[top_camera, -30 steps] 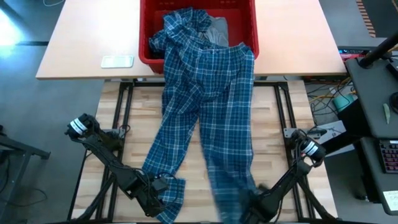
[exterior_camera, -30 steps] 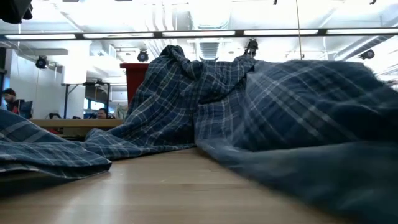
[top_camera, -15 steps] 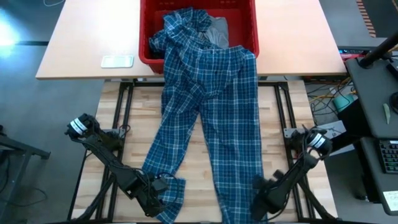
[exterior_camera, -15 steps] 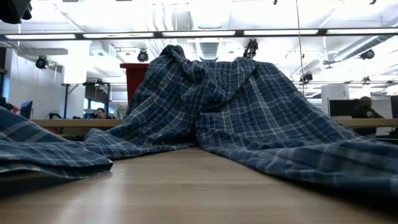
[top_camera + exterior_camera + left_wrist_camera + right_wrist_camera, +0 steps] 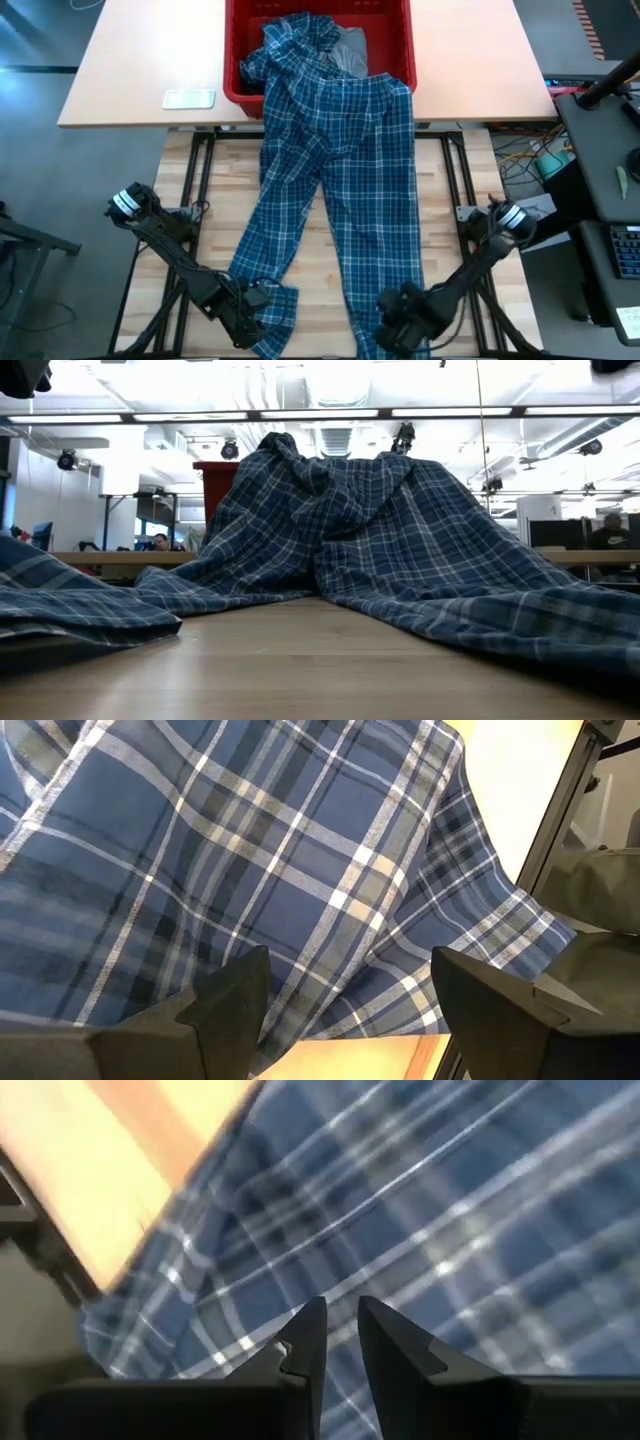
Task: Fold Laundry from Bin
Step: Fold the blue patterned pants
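The blue-and-white plaid garment point(image 5: 340, 180) hangs out of the red bin point(image 5: 232, 60) over its near rim. Its two long legs lie spread on the wooden table point(image 5: 225, 200). A light grey garment point(image 5: 350, 50) lies in the bin beside it. My left gripper point(image 5: 262, 300) stands open over the bunched end of the left leg point(image 5: 300, 870), with cloth showing between its fingers. My right gripper point(image 5: 398, 318) hovers over the end of the right leg point(image 5: 480, 1210). Its fingers are all but together and nothing is between them.
The bin stands on a pale table point(image 5: 130, 60) beyond the wooden one, next to a flat white thing point(image 5: 188, 98). Bare wood shows on either side of the legs. In the low view the cloth point(image 5: 330, 530) rises in a heap across the middle.
My right gripper has risen, gone a little toward the table's left and tipped further down over the right leg. That leg's near end was in blurred motion a second ago and now lies flat and still on the table. The left leg has stayed where it was.
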Tool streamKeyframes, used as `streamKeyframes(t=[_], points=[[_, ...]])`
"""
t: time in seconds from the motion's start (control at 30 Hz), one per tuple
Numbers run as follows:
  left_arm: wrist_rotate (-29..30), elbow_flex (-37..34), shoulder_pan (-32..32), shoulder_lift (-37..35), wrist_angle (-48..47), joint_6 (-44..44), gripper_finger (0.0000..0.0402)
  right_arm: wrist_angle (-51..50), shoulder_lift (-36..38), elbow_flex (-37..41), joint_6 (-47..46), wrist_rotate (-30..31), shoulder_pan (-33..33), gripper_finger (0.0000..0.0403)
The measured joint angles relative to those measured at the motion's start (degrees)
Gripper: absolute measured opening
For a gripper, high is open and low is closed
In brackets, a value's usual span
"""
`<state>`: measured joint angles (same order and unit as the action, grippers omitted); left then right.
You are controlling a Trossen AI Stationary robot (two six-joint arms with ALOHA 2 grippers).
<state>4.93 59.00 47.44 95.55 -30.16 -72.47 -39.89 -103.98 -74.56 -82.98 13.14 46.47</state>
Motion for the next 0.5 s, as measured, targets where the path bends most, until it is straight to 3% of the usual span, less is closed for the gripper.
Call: streamKeyframes(t=[0.13,0.23,0.37,0.5], points=[[-0.23,0.0,0.0,0.0,0.1,-0.12,0.0261,4.08,-7.08,-3.06,4.65,-8.72,-0.65,0.0057],[-0.49,0.0,0.0,0.0,0.09,-0.23,0.0261,5.04,-11.99,-7.64,6.54,-11.68,-0.99,0.0057],[-1.2,0.0,-0.04,0.0,0.17,-0.1,0.0261,10.1,-17.79,-16.18,16.82,-10.31,-2.35,0.0057],[-1.44,-0.04,-0.46,0.0,0.07,0.01,0.0261,2.95,-20.97,-22.05,27.93,-9.96,-4.0,0.0057]])
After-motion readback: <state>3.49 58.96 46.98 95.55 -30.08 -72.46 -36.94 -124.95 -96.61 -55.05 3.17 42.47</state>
